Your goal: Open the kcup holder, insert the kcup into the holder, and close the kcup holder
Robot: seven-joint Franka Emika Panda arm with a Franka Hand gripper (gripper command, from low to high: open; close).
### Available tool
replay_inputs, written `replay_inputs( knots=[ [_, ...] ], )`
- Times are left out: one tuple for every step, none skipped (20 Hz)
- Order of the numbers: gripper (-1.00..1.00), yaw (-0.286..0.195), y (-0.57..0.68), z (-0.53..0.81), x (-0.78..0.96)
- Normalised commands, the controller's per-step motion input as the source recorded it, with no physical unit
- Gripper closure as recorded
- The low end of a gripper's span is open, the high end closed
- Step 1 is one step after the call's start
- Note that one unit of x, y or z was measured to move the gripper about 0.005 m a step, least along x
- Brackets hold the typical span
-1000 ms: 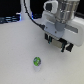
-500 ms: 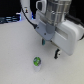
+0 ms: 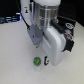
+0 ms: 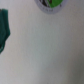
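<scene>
- Black kcup holder at the right of the exterior view, partly hidden behind the arm; dark clutter (image 3: 10, 19) along the upper left edge of the exterior view.
- Kcup (image 3: 36, 62) low and centre in the exterior view, alone on the white bench (image 3: 12, 55); green top (image 4: 51, 4) cut off by the wrist view's edge.
- Since a second ago: arm lowered and looming larger, gripper (image 3: 46, 61) now just beside the kcup.
- Jaws' spread: cannot tell; nothing visibly held.

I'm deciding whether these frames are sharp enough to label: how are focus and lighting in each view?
Exterior view: soft and low in detail, the arm a pale blur that fills much of the frame; the kcup shows only as a small green spot on the evenly lit white table. Wrist view: heavily blurred, the kcup cut by the frame edge, no hard shadows or glare.
</scene>
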Motion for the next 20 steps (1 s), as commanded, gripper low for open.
replay_inputs(
  knots=[
    [-1.00, -0.208, -0.14, -0.15, 0.55],
    [-1.00, -0.145, -0.20, -0.20, 0.40],
    [-1.00, -0.146, -0.22, -0.20, 0.38],
    [-1.00, -0.147, -0.22, -0.20, 0.38],
    [-1.00, -0.152, -0.22, -0.20, 0.37],
    [-1.00, -0.155, -0.21, -0.20, 0.36],
    [-1.00, -0.153, -0.19, -0.20, 0.34],
    [-1.00, -0.149, -0.16, -0.20, 0.31],
    [-1.00, -0.142, -0.13, -0.20, 0.29],
    [-1.00, -0.134, -0.12, -0.18, 0.24],
    [-1.00, -0.111, -0.15, -0.14, 0.12],
    [-1.00, -0.027, -0.19, -0.11, -0.03],
    [-1.00, -0.025, -0.22, -0.10, -0.07],
    [-1.00, -0.021, -0.26, -0.09, -0.11],
    [-1.00, -0.014, -0.21, -0.05, -0.13],
    [-1.00, -0.025, -0.18, -0.04, -0.12],
    [-1.00, -0.027, -0.14, -0.02, -0.12],
    [-1.00, -0.035, -0.15, -0.01, -0.09],
    [-1.00, -0.032, -0.13, -0.01, -0.07],
    [-1.00, -0.025, -0.11, -0.01, -0.03]
  ],
)
